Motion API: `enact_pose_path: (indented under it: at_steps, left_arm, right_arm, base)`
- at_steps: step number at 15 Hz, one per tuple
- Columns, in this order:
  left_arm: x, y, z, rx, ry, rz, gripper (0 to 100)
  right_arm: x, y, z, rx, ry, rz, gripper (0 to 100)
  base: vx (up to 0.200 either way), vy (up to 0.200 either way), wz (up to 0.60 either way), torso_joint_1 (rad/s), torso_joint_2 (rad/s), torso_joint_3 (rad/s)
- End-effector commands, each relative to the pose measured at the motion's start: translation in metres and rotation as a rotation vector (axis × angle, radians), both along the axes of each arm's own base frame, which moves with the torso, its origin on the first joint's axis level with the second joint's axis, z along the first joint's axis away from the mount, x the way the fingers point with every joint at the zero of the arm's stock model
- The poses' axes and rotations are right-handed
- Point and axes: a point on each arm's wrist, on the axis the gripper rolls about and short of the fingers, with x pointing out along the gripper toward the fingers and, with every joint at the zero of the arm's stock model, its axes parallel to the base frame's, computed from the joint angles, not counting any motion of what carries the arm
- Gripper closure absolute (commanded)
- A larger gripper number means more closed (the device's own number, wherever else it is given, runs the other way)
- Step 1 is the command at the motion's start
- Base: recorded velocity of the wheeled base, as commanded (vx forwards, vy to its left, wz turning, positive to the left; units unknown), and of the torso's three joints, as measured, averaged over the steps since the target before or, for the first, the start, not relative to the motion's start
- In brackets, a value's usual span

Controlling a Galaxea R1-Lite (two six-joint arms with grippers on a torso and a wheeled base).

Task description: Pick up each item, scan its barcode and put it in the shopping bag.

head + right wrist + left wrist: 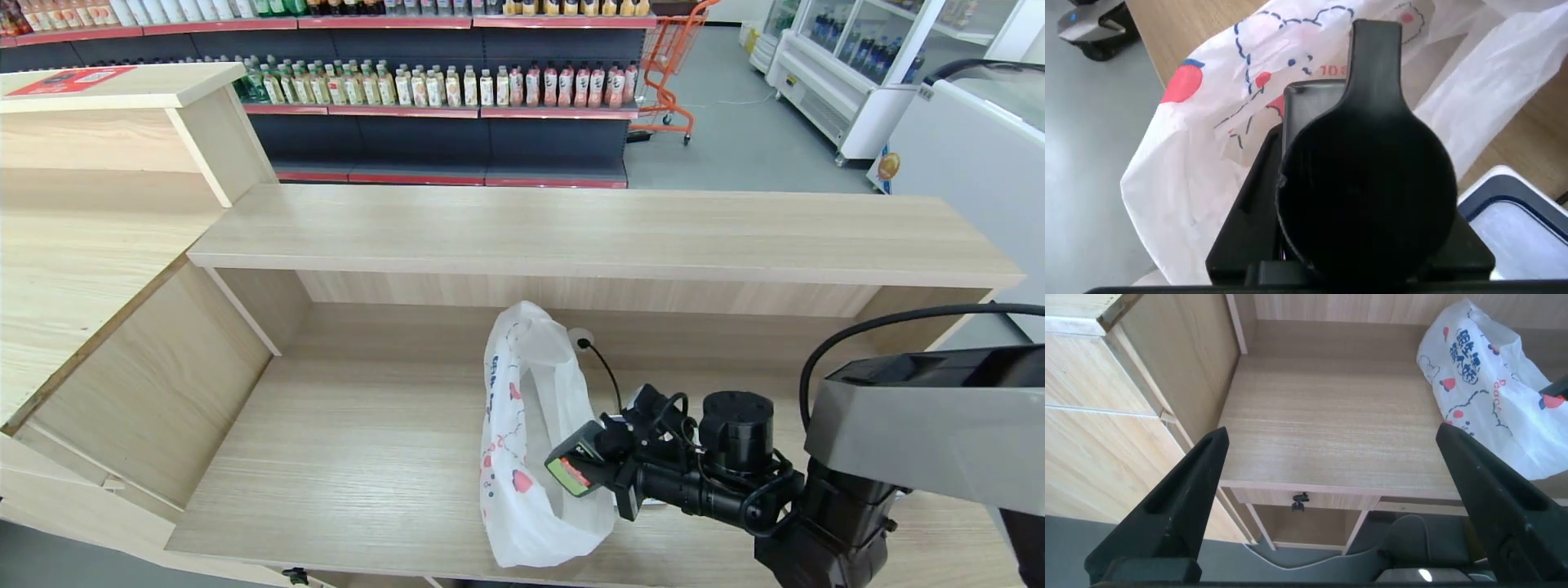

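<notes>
Head view: right gripper (594,457) holds item (570,474) over shopping bag (510,498).

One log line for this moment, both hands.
right hand: holds item at shopping bag mouth | left hand: open, above counter | item not yet bagged

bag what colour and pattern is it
White bag with red and blue printed drawings, best in the wrist views.
</notes>
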Motion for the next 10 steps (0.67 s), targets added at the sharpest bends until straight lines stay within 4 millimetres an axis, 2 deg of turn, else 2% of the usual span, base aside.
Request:
enact_pose_path:
  at_steps: [1, 5, 6, 8, 10]
  left_arm:
    - [0.000, 0.000, 0.000, 0.000, 0.000, 0.000, 0]
    - [0.000, 0.000, 0.000, 0.000, 0.000, 0.000, 0]
    - [0.000, 0.000, 0.000, 0.000, 0.001, 0.000, 0]
    - [0.000, 0.000, 0.000, 0.000, 0.001, 0.000, 0]
    - [0.000, 0.000, 0.000, 0.000, 0.001, 0.000, 0]
  right_arm:
    - [0.007, 0.004, -0.020, -0.040, 0.005, 0.011, 100]
    - [0.024, 0.014, -0.034, -0.077, -0.066, 0.031, 100]
    - [0.025, 0.015, -0.034, -0.079, -0.063, 0.036, 0]
    - [0.029, 0.023, -0.028, -0.056, -0.077, 0.047, 0]
    - [0.031, 0.027, -0.012, -0.028, -0.102, 0.046, 0]
  base:
    - [0.000, 0.000, 0.00, 0.000, 0.00, 0.000]
    - [0.000, 0.000, 0.00, 0.000, 0.00, 0.000]
    - [0.000, 0.000, 0.00, 0.000, 0.00, 0.000]
    - [0.000, 0.000, 0.00, 0.000, 0.00, 0.000]
    - [0.000, 0.000, 0.00, 0.000, 0.00, 0.000]
